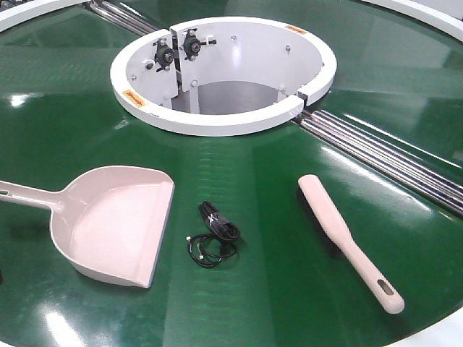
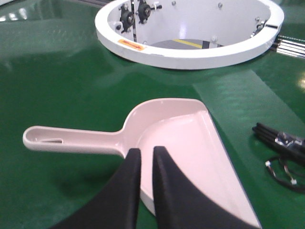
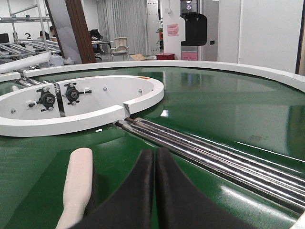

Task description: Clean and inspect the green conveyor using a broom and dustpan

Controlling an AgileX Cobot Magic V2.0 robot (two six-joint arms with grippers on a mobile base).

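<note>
Dustpan (image 1: 119,224) lies flat on the left of the conveyor (image 1: 275,289), handle pointing left, lip facing right. From the left wrist view, the left gripper (image 2: 147,151) hangs short of the dustpan, fingers a narrow slit apart and holding nothing. A coiled black cable (image 1: 217,231) lies just right of the lip. Beyond it sits the white hub (image 1: 217,119). Further right lies the broom (image 1: 340,231), slotted end nearest, with rollers (image 1: 383,155) behind. The right gripper (image 3: 154,152) hangs beside the broom, fingers pressed together, empty.
</note>
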